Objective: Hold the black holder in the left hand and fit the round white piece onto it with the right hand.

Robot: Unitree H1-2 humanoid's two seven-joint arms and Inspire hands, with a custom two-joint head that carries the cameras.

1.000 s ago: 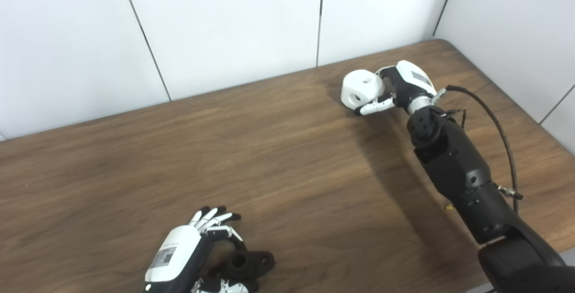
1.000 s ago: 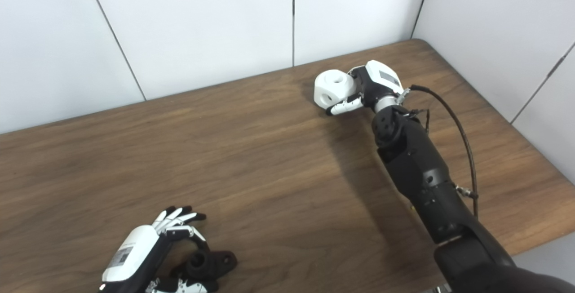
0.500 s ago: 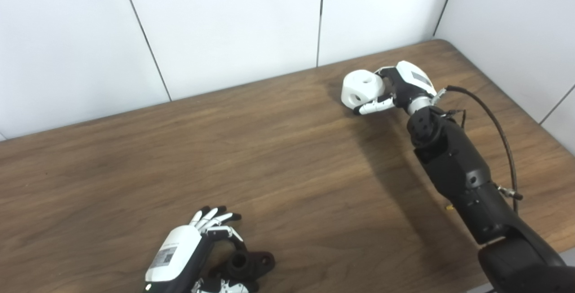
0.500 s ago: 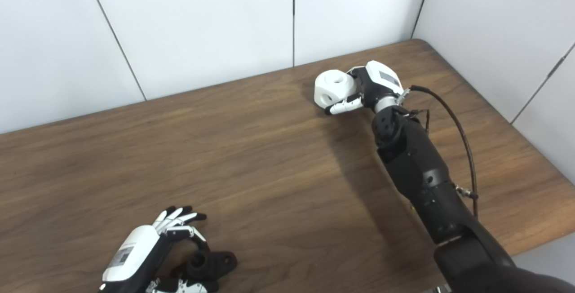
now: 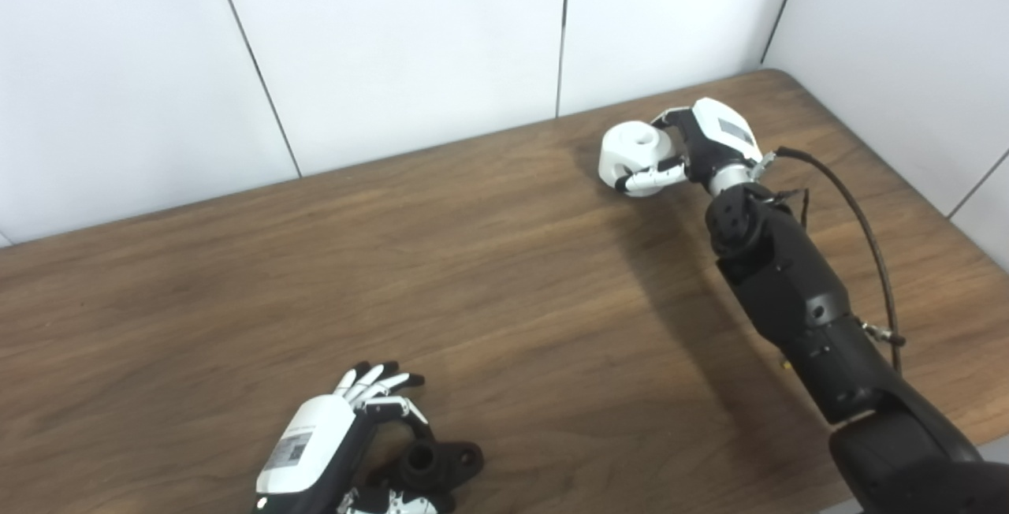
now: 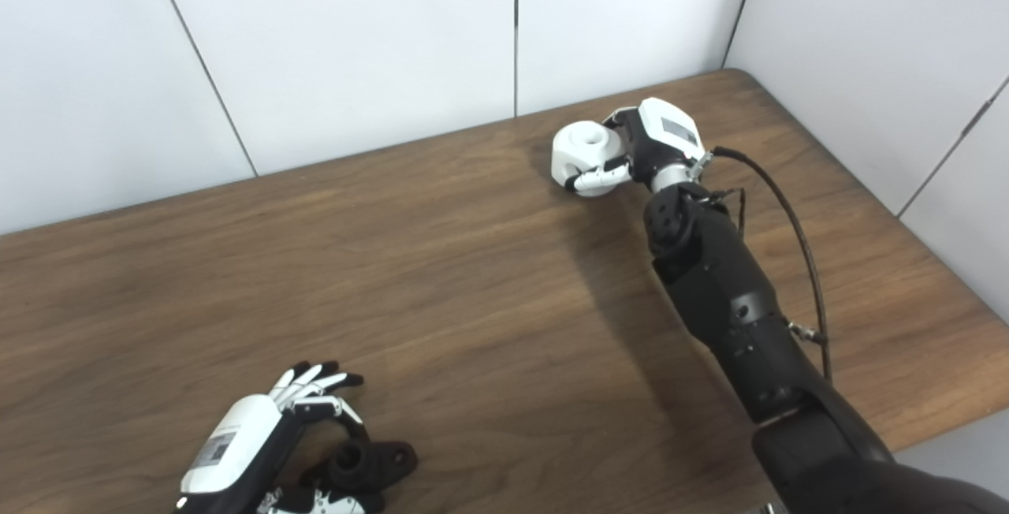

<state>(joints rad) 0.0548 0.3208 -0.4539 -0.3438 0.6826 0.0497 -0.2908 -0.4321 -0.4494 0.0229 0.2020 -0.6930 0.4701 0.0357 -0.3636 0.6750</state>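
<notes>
A: Start with the left eye view. Any containers on the table point(image 5: 489, 277)?

B: No proper one. The nearest thing is the black holder point(image 5: 432, 463), a small bracket with a round socket that stands empty. It lies at the near edge, well apart from the round white piece point(image 5: 634, 153).

A: And the left hand point(image 5: 339, 451)?

B: Its fingers are spread and curled loosely around the holder, thumb below it. I cannot tell whether it truly grips it or only cups it; the holder seems to rest on the wood.

A: The right hand point(image 5: 694, 153)?

B: Closed on the white piece at the far right of the table, one finger wrapped across its front, a hole showing on the piece's top face.

A: Changed from a second ago?

B: Yes. The right hand sits a little higher in the picture, and the finger now crosses the front hole that showed before. The left hand and holder have not moved.

A: Now the right eye view.

B: Same layout. The holder point(image 6: 370, 463) lies empty beside the left hand point(image 6: 260, 439); the right hand point(image 6: 642, 150) clasps the white piece point(image 6: 585, 155) near the back wall point(image 6: 355, 49). The same small rise shows here, and the dark cable point(image 6: 796, 230) along the forearm has shifted with it.
</notes>
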